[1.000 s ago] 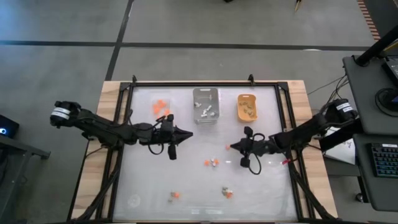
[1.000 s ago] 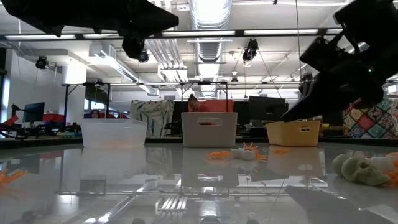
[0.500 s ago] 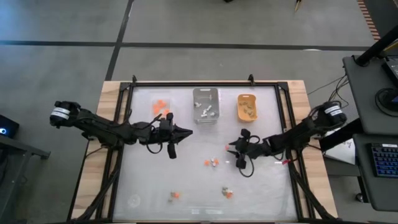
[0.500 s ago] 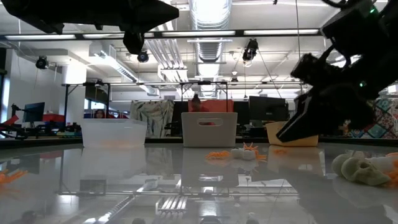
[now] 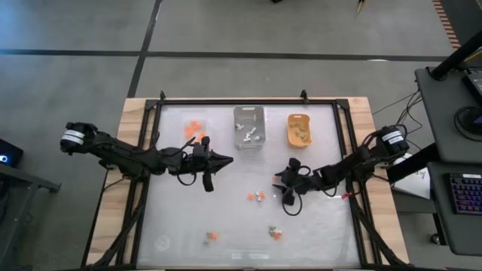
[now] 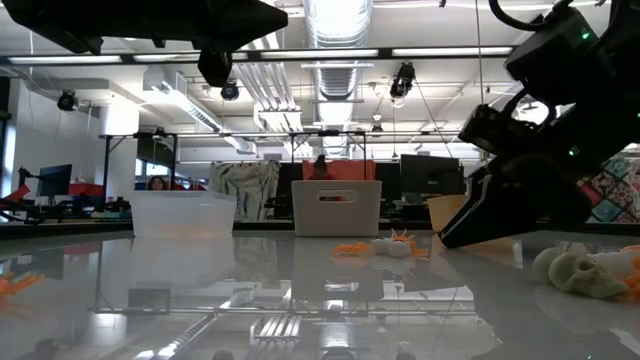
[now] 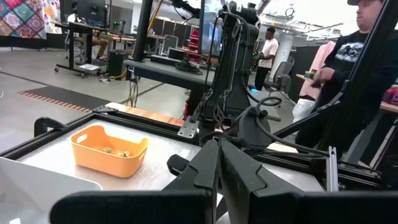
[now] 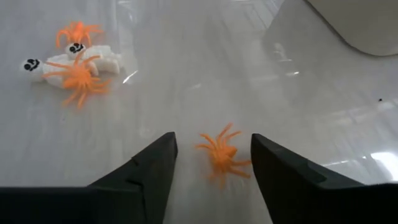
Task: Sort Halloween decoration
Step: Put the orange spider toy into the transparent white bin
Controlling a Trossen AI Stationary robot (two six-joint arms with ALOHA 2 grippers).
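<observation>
An orange spider (image 8: 221, 151) lies on the desk (image 5: 181, 218) between the right gripper's (image 8: 211, 163) two fingers (image 8: 152, 168), which are spread wide to either side of it; they hold nothing, and whether a tip touches the spider cannot be told. In the high view this gripper (image 5: 277, 179) sits low near the desk's middle, right of centre, pointing left. Just beyond the spider, a small cluster (image 8: 71, 59) of two more orange spiders and white ghost figures with black eyes lies together; from above it shows as an orange and white clump (image 5: 256, 196) near the gripper's tip.

More trinkets are scattered toward the near edge: an orange piece (image 5: 211, 237), an orange and pale pair (image 5: 275, 231), and a pale skull (image 6: 580, 272) that shows close in the low view. Along the far side stand three trays: a clear one (image 5: 195, 129) with orange pieces inside, a grey one (image 5: 248, 126) with white pieces, and a yellow one (image 5: 299, 129) with tan pieces.

The left gripper (image 5: 226, 160) hangs above the desk left of centre, just in front of the clear and grey trays, pointing right. Its fingers (image 7: 236, 171) are pressed together and empty. Beyond the desk a person (image 7: 357, 56) in a dark top stands in the room.
</observation>
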